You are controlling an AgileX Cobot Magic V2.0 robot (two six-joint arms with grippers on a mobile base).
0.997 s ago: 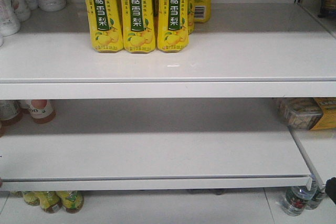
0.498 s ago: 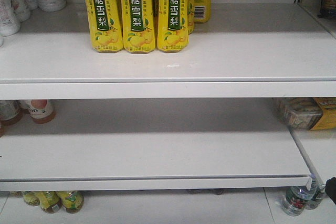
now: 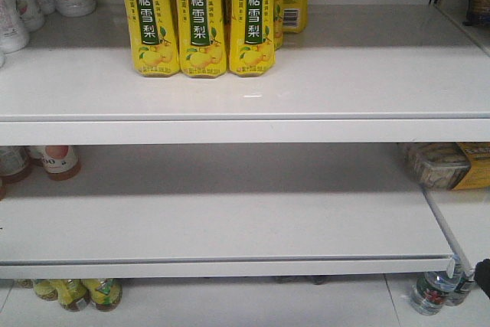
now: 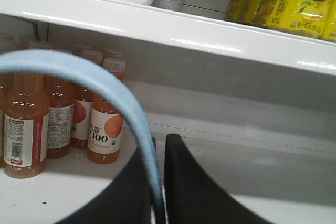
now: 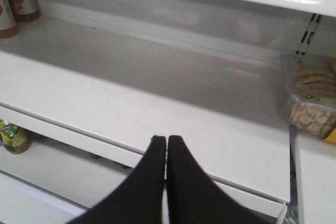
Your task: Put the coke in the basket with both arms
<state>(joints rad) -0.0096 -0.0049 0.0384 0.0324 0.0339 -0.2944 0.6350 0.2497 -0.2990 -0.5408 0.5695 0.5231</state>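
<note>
The left end effector (image 4: 159, 182) was clamped on the pale blue basket handle (image 4: 105, 85), which arched up leftward. The right end effector (image 5: 166, 153) was pressed together, holding nothing, before the middle shelf's (image 5: 131, 103) front edge. Beyond stood orange juice bottles (image 4: 105, 124) and, higher, yellow pear-drink bottles (image 3: 199, 21). The coke was nowhere visible.
</note>
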